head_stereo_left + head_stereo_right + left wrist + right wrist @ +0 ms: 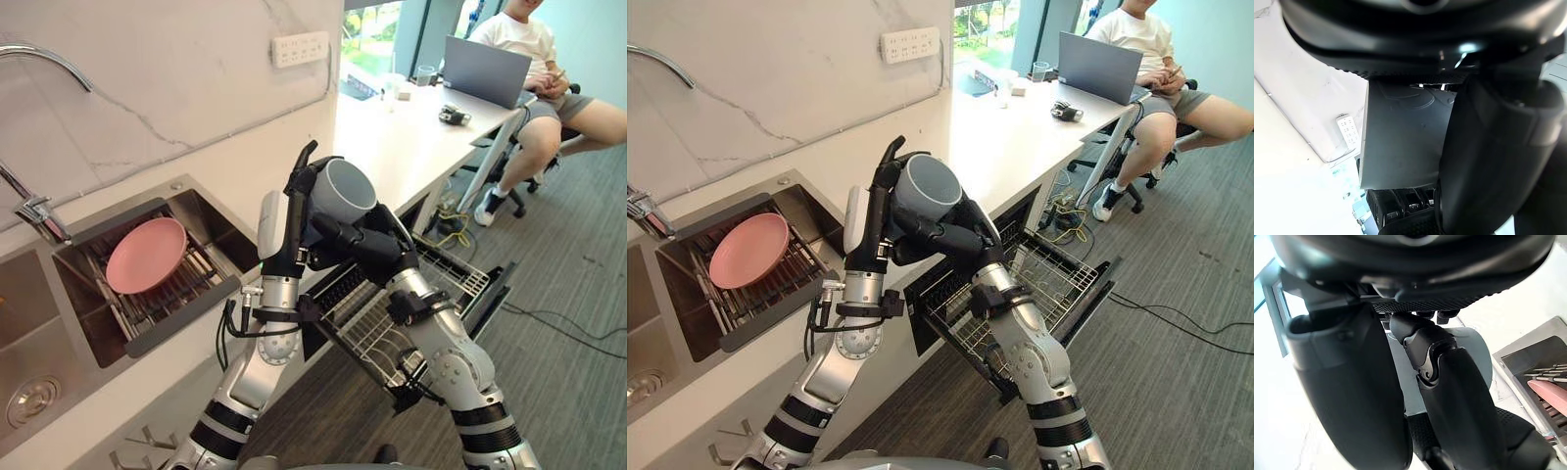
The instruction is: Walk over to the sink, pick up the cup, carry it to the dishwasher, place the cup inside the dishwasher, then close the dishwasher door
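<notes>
The grey cup (pixel 348 188) is up in the air, tipped with its mouth facing up and to the right, held in the left hand above the near edge of the white worktop (pixel 411 137). The right hand (pixel 367 245) is open, its dark fingers and thumb spread against the cup's body from below and the right. The left hand (pixel 294 211) stands upright against the cup's left side, fingers bent round the cup's far side to grip it, with the white cover on the back of the hand.

Just below and to the right, the dishwasher (pixel 490 294) hangs open with its wire rack (pixel 387 333) pulled out over the grey floor. To the left, set into the worktop, is the steel sink (pixel 59 323), where a pink plate (pixel 147 255) lies on a drainer rack beneath the tap (pixel 39 211). At the far right a person (pixel 529 39) sits at a laptop (pixel 485 69).
</notes>
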Available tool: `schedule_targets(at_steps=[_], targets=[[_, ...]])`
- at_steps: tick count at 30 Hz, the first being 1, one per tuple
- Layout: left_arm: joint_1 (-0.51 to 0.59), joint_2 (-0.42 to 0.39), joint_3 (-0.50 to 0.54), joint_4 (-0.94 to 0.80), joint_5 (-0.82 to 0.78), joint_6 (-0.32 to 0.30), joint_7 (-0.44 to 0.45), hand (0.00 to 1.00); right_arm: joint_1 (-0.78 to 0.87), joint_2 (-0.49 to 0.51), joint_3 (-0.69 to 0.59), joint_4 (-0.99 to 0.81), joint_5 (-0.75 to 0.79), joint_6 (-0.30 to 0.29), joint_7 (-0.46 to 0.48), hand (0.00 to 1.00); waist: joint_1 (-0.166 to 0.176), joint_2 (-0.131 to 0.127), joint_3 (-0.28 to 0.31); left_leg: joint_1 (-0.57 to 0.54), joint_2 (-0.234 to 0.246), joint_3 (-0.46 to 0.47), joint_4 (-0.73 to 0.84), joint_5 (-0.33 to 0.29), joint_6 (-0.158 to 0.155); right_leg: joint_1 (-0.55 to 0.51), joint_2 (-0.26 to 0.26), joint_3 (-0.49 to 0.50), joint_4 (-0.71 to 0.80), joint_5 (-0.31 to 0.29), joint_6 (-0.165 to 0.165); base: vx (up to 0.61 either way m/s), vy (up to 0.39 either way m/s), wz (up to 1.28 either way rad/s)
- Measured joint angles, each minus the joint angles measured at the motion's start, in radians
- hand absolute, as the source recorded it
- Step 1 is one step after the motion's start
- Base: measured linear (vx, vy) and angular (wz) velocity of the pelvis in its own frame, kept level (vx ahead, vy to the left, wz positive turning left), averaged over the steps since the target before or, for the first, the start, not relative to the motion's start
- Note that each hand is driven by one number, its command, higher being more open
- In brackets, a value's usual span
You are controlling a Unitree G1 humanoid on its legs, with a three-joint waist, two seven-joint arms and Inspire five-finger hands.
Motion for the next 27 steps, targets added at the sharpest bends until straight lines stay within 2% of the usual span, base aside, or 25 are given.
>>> schedule_targets(at_steps=[3,4,11,16,22,27], targets=[[0.0,0.003,-0.009,0.0,0.0,0.0,-0.001,0.0,-0.006,-0.008,0.0,0.008,-0.019,0.003,0.002,1.0,0.0,-0.001,0.0,-0.001,0.0,-0.002,0.001,0.0,0.0,0.0,0.0,-0.002,0.0,0.0,0.0,0.0,0.002,0.01],[0.0,0.003,-0.013,0.0,0.0,0.0,-0.001,0.0,-0.011,-0.014,0.0,0.014,-0.02,0.003,0.002,0.0,0.0,-0.001,0.001,-0.001,0.0,-0.002,0.001,0.0,0.0,0.0,0.0,-0.002,0.0,0.0,0.0,0.0,0.0,0.0],[0.0,0.007,-0.025,-0.008,-0.02,-0.004,-0.006,0.0,-0.033,-0.028,-0.001,0.035,-0.026,-0.001,-0.009,0.0,0.001,-0.003,0.002,-0.002,0.0,-0.003,0.002,0.0,0.0,0.001,-0.001,-0.003,0.0,0.0,0.0,0.0,0.0,0.0],[0.0,0.006,-0.038,-0.024,-0.028,-0.004,-0.006,0.0,-0.038,-0.029,0.0,0.044,-0.086,-0.064,-0.033,0.0,0.002,-0.01,0.006,-0.002,-0.001,-0.003,0.002,0.0,0.0,0.001,-0.001,-0.003,0.0,0.0,0.0,0.0,0.0,0.0],[0.0,0.011,-0.038,-0.026,-0.039,-0.004,-0.007,0.0,-0.037,-0.029,0.009,0.044,-0.083,-0.072,-0.039,0.0,0.002,-0.011,0.007,-0.006,-0.002,-0.006,0.003,0.0,0.0,-0.001,-0.002,-0.005,0.0,-0.001,0.001,0.0,0.0,0.0],[0.0,0.019,-0.038,-0.026,-0.04,-0.005,-0.004,0.0,-0.037,-0.029,0.035,0.05,-0.083,-0.105,-0.067,0.0,0.002,-0.011,0.013,-0.008,-0.003,-0.014,0.005,0.0,0.0,-0.001,-0.002,-0.012,0.0,-0.002,0.003,0.0,0.0,0.04]])
